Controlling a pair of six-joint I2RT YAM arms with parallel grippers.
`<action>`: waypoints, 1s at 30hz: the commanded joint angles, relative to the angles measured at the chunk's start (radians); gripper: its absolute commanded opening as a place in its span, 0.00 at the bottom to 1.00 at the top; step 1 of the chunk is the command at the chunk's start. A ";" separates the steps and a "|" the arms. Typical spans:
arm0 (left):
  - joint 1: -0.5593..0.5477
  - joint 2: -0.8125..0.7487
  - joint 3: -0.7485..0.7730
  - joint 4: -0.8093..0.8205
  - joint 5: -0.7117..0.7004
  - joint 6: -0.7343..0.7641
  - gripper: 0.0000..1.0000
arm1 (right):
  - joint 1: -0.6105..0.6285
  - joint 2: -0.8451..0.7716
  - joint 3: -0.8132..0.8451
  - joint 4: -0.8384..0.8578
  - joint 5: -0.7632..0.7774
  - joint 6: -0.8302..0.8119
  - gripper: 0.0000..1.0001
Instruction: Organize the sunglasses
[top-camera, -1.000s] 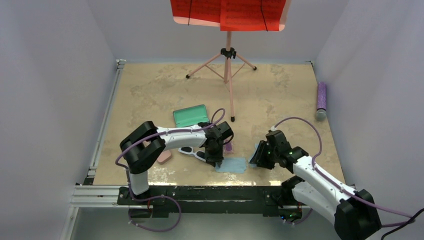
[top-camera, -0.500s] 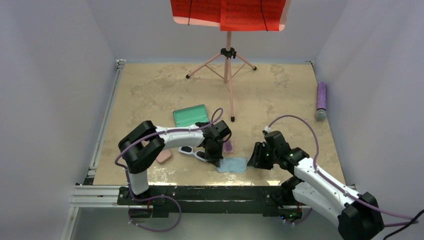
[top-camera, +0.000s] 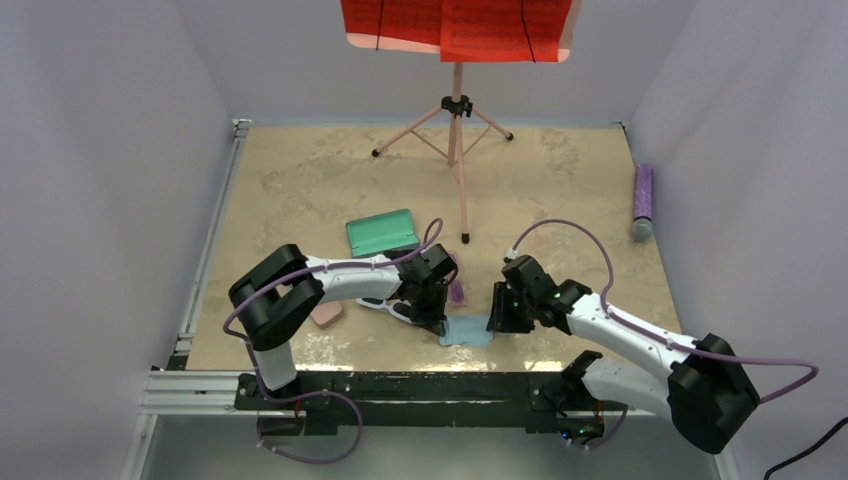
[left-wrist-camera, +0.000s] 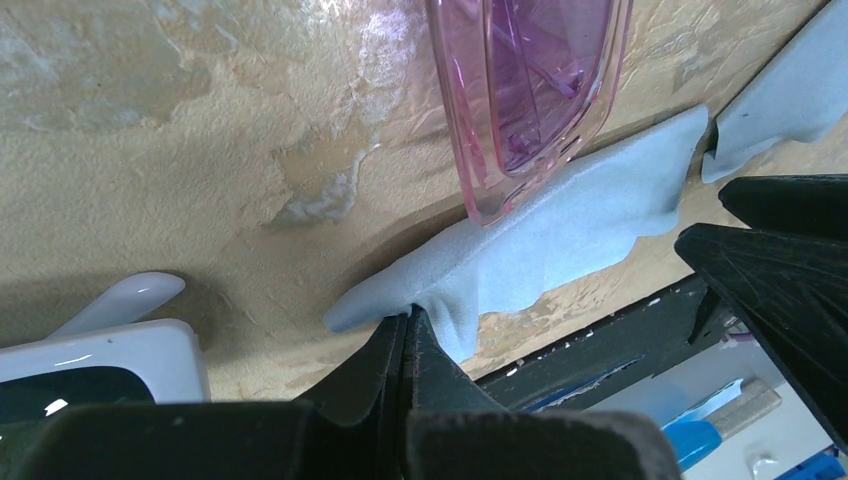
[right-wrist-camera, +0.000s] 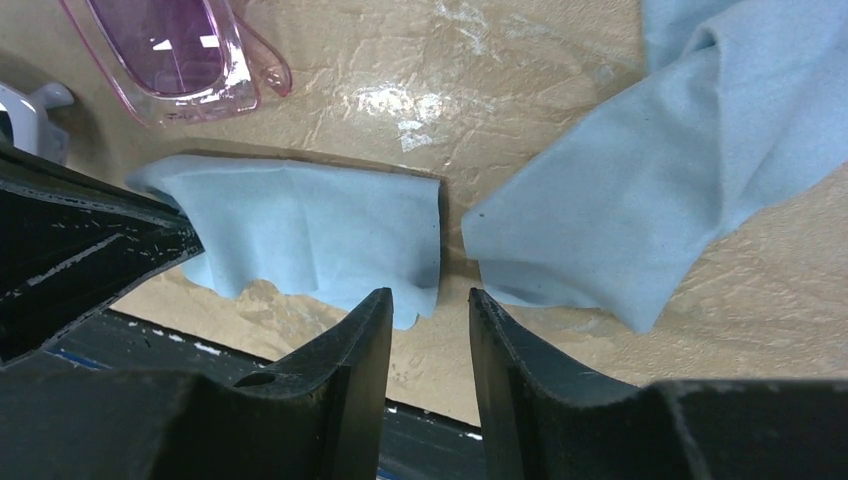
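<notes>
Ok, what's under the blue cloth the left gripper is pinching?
Under the raised corner of the blue cloth, held by the left gripper, only tabletop shows. Whatever lies beneath its flat middle is covered.

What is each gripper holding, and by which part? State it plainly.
The left gripper is shut on the light blue fabric cloth, pinching a bunched corner of it. The right gripper is open and holds nothing.
</notes>
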 joint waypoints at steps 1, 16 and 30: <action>0.000 0.031 -0.014 -0.079 -0.132 0.014 0.00 | 0.036 0.019 0.048 0.013 0.035 0.003 0.38; 0.000 -0.011 -0.041 -0.126 -0.169 0.000 0.00 | 0.136 0.131 0.078 -0.029 0.152 0.119 0.37; 0.000 -0.015 -0.064 -0.122 -0.186 -0.010 0.00 | 0.205 0.208 0.106 -0.062 0.205 0.220 0.22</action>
